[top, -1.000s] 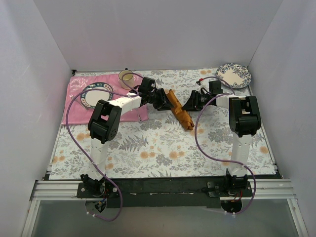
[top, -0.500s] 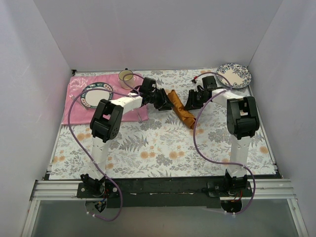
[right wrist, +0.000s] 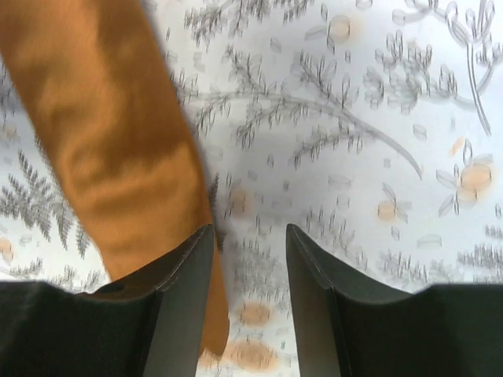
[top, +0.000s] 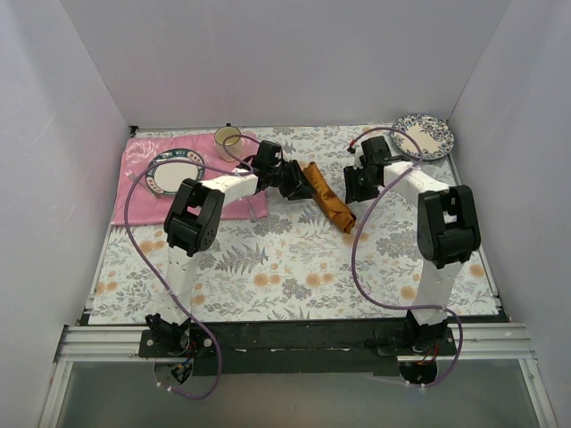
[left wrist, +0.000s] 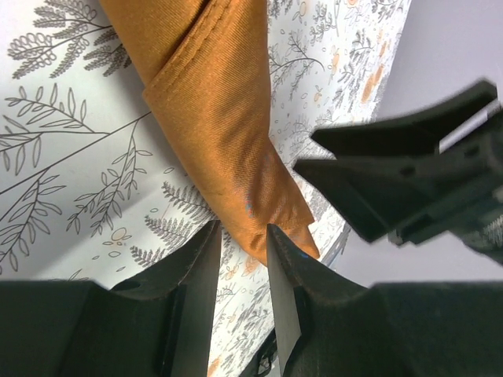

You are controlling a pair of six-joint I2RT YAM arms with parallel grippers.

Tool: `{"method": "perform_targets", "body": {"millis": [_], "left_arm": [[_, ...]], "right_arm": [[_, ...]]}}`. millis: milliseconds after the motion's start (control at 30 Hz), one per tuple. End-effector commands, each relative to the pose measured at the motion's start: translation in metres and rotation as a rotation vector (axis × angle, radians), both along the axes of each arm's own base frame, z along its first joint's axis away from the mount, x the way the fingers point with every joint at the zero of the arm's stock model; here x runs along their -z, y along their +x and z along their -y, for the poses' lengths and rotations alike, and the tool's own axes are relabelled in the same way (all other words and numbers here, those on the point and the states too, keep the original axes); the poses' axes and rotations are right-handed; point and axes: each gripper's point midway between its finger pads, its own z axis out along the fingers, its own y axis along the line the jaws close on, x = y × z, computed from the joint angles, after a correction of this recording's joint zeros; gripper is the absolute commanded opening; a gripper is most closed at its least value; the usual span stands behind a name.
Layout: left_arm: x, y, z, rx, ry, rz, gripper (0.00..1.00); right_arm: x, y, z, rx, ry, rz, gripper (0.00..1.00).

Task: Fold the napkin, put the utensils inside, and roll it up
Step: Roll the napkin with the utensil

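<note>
The napkin is a rust-orange roll lying diagonally on the floral tablecloth at mid-table. My left gripper is at its upper left end. In the left wrist view its fingertips close on the pointed end of the napkin, with tablecloth showing lower between the fingers. My right gripper hangs just right of the roll, off it. It is open, with tablecloth and the napkin's edge showing between its fingers and the rest of the napkin beside its left finger. The utensils are hidden.
A pink placemat at the back left carries a blue-rimmed plate and a cup. A patterned plate stands in the back right corner. White walls enclose the table on three sides.
My right gripper has come off the napkin roll and moved to the right, its jaws staying part open. The left gripper has stayed at the roll's end.
</note>
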Motion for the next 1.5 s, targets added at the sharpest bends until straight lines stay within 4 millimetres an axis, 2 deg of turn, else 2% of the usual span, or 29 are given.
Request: {"method": "perform_targets", "body": {"millis": [0,33,67,133,167,233,267,367,433,567,800,867,967,1033,1100,1133,1200,1233,1267,1333,1367,1433,1467], "left_arm": [[-0.03,0.01,0.007,0.009,-0.078,0.049,0.29],[-0.032,0.012,0.007,0.008,-0.085,0.051,0.29],[-0.036,0.015,0.01,0.006,-0.1,0.057,0.29],[-0.04,0.02,0.013,0.01,-0.132,0.068,0.28],[-0.045,0.027,0.015,0.006,-0.159,0.105,0.28],[-0.043,0.035,0.015,-0.013,-0.187,0.106,0.28],[-0.044,0.04,0.016,-0.021,-0.199,0.12,0.28],[-0.039,0.054,0.017,-0.045,-0.218,0.116,0.27],[-0.033,0.064,0.017,-0.06,-0.217,0.111,0.27],[-0.02,0.075,0.014,-0.082,-0.194,0.089,0.27],[0.011,0.077,0.008,-0.097,-0.155,0.037,0.25],[0.011,0.077,0.008,-0.088,-0.161,0.033,0.25],[-0.005,0.077,0.009,-0.079,-0.168,0.054,0.26],[-0.029,0.081,0.01,-0.068,-0.179,0.097,0.28],[-0.041,0.079,0.009,-0.063,-0.177,0.087,0.29],[-0.063,0.08,0.011,-0.053,-0.199,0.116,0.31],[-0.083,0.08,0.01,-0.051,-0.208,0.133,0.33],[-0.093,0.082,0.008,-0.054,-0.208,0.151,0.35],[-0.107,0.08,0.004,-0.063,-0.202,0.158,0.37],[-0.117,0.082,-0.008,-0.095,-0.185,0.161,0.41],[-0.129,0.078,-0.016,-0.121,-0.172,0.166,0.42],[-0.135,0.078,-0.034,-0.173,-0.144,0.166,0.45],[-0.121,0.074,-0.045,-0.219,-0.1,0.131,0.46]], "right_arm": [[-0.035,-0.022,0.004,-0.006,0.003,0.069,0.5],[-0.045,-0.024,0.004,-0.01,0.014,0.091,0.5],[-0.043,-0.032,0.005,-0.012,0.012,0.083,0.5],[-0.056,-0.035,0.002,-0.021,0.038,0.121,0.49],[-0.054,-0.043,-0.005,-0.046,0.084,0.105,0.49],[-0.059,-0.048,-0.017,-0.067,0.146,0.105,0.43],[-0.056,-0.055,-0.023,-0.089,0.181,0.086,0.41],[-0.048,-0.06,-0.032,-0.107,0.229,0.061,0.33],[-0.034,-0.068,-0.03,-0.099,0.226,0.029,0.32],[-0.014,-0.07,-0.018,-0.066,0.166,0.015,0.3],[0.006,-0.075,-0.004,-0.051,0.095,-0.005,0.3],[0.006,-0.073,-0.006,-0.06,0.096,-0.005,0.29],[-0.009,-0.065,-0.011,-0.074,0.109,0.023,0.29],[-0.019,-0.065,-0.013,-0.087,0.107,0.031,0.29],[-0.037,-0.057,-0.019,-0.105,0.11,0.068,0.31],[-0.045,-0.057,-0.021,-0.115,0.106,0.081,0.34],[-0.061,-0.052,-0.03,-0.143,0.107,0.124,0.38],[-0.067,-0.05,-0.031,-0.154,0.094,0.15,0.45],[-0.072,-0.047,-0.038,-0.167,0.091,0.174,0.5],[-0.073,-0.038,-0.04,-0.193,0.043,0.226,0.64],[-0.074,-0.035,-0.045,-0.217,0.027,0.243,0.67],[-0.07,-0.02,-0.046,-0.204,-0.033,0.264,0.72],[-0.069,-0.017,-0.053,-0.229,-0.055,0.278,0.73]]}}
